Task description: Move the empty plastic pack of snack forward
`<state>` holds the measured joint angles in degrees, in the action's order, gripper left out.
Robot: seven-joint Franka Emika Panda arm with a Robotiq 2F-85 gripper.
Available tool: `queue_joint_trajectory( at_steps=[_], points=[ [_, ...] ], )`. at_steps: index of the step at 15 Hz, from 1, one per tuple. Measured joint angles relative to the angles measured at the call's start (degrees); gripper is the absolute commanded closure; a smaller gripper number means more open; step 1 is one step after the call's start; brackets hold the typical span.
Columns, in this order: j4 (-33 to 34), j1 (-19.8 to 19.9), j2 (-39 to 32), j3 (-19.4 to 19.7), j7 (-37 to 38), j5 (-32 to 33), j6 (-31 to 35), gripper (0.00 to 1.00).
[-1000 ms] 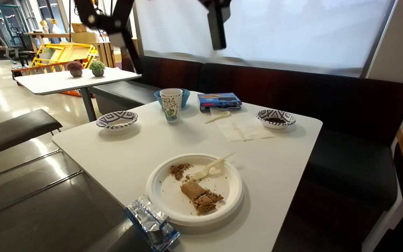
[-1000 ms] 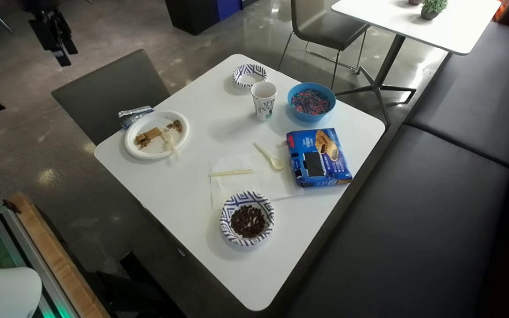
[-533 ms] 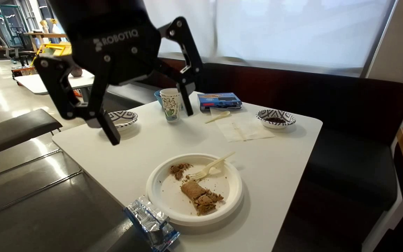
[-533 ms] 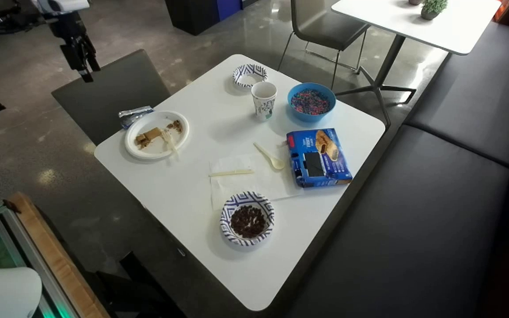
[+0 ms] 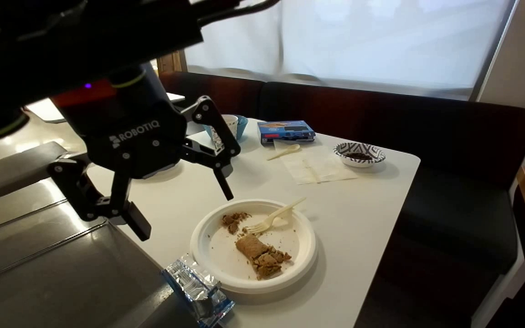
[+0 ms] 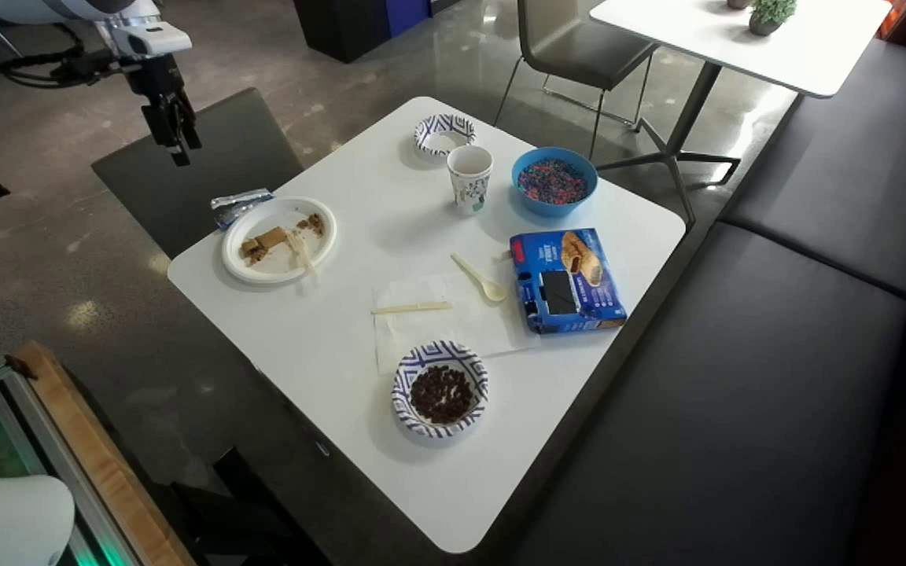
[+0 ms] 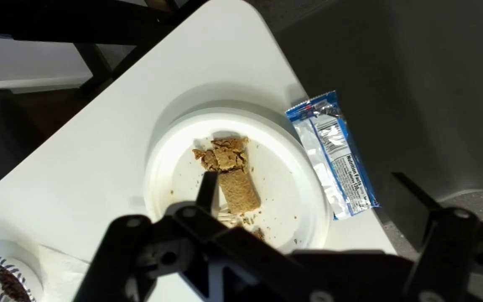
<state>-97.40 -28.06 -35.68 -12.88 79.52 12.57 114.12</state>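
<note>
The gripper (image 5: 187, 217) stands spread wide, nothing between its fingers (image 7: 206, 191), hanging in the air above the level of the plate (image 5: 308, 248). The coming move turns on this: the plastic pack (image 7: 336, 161) lies below the gripper, on the side of the plate nearest the chair (image 6: 260, 145), and in the wrist view it falls within the gap, with one finger seen over the plate and the other out past the pack, away from the plate. Its long axis runs roughly along the plate's rim, closer to square with the finger-to-finger line than parallel to it; I judge the gripper could come down and pinch the narrow width with little turn, though the finger on the plate's side may catch the rim.

The pack rests on the table (image 5: 353, 218) close beside the plate, its outer side reaching past the table's edge; whether it touches the rim I cannot tell. It is creased, glossy film, silvery with blue borders, a barcode and a Nutrition Facts panel facing up, and a little red at one end. It looks thin and empty, so probably light: a nudge away from the plate might tip it off.
</note>
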Motion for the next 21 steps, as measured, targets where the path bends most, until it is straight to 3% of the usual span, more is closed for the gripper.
queue_joint_trajectory(
  at_steps=[8,14,21],
  points=[
    [2.3,-1.0,-1.4,1.1,-0.9,0.2,-0.2,0.0],
    [11.3,-4.2,-10.3,4.1,-2.2,0.4,-2.3,0.0],
    [25.1,-8.5,-22.1,8.1,-2.6,0.8,-11.3,0.0]
  ],
)
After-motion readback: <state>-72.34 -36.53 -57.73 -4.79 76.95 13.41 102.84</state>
